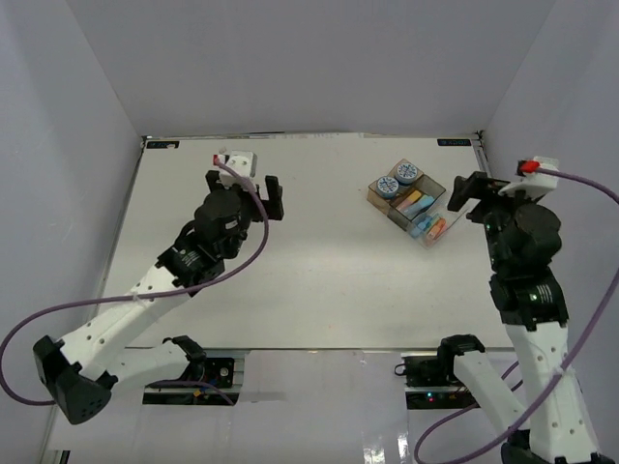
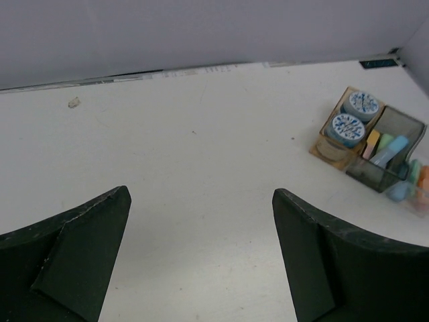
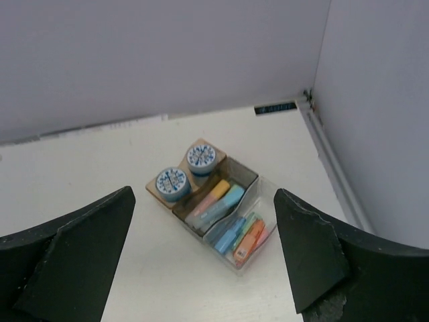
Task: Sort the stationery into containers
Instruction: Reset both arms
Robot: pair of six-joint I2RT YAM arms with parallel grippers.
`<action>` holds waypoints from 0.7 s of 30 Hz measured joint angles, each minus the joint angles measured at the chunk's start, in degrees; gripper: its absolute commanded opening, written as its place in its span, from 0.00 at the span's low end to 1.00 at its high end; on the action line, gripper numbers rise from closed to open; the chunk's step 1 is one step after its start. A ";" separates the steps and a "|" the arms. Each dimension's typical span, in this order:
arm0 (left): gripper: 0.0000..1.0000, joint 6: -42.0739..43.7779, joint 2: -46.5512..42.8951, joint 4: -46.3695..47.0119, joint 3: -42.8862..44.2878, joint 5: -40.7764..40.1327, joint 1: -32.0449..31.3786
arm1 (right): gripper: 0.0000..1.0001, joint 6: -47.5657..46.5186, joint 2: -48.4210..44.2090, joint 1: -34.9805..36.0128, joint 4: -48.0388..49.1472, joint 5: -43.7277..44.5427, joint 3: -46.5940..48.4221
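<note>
Your left hand (image 2: 201,193) and right hand (image 3: 202,193) gape wide, holding nothing. At two o'clock on the counter (image 1: 319,271), the trays (image 3: 242,173) hold both rolls (image 3: 172,182) and the pastel pieces (image 3: 228,199).

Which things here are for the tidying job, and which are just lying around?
For the job: two blue-and-white rolls, pastel pieces, joined trays.
Just lying around: small scrap on the table, black label at the far edge.
</note>
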 measured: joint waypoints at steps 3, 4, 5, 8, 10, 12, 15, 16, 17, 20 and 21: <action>0.98 -2.49 -6.32 -4.85 1.79 -1.16 0.15 | 0.90 -2.23 -8.17 0.00 -0.52 -0.20 0.94; 0.98 -3.06 -8.52 -6.16 2.19 -1.42 0.15 | 0.90 -2.99 -10.54 0.00 -0.74 -0.26 0.96; 0.98 -3.43 -10.80 -7.41 2.56 -1.62 0.20 | 0.90 -3.61 -12.68 0.00 -1.22 -0.42 0.94; 0.98 -4.28 -17.35 -11.23 3.32 -1.97 0.20 | 0.90 -5.29 -18.49 0.02 -1.55 -1.14 0.02; 0.98 -4.66 -21.11 -13.49 3.41 -1.95 0.20 | 0.90 -6.21 -23.63 0.17 -1.46 -1.70 -2.58; 0.98 -4.94 -23.82 -15.50 3.43 -1.97 0.24 | 0.90 -6.62 -27.36 0.50 -1.57 -2.36 -5.11; 0.98 -5.20 -26.23 -18.18 3.26 -1.88 0.31 | 0.90 -7.19 -31.19 1.27 -1.68 -2.89 -8.44; 0.98 -5.29 -26.86 -18.88 2.99 -1.79 0.31 | 0.90 -7.32 -31.71 1.49 -1.77 -2.95 -9.07; 0.98 -5.38 -27.45 -19.63 2.64 -1.66 0.31 | 0.90 -7.39 -32.04 1.73 -1.84 -3.02 -9.55; 0.98 -5.44 -28.74 -20.44 1.03 -1.27 0.31 | 0.90 -7.85 -32.94 2.25 -1.86 -3.19 -11.04; 0.98 -5.38 -28.94 -20.63 0.48 -1.22 0.31 | 0.90 -8.07 -33.33 2.36 -1.95 -3.19 -11.63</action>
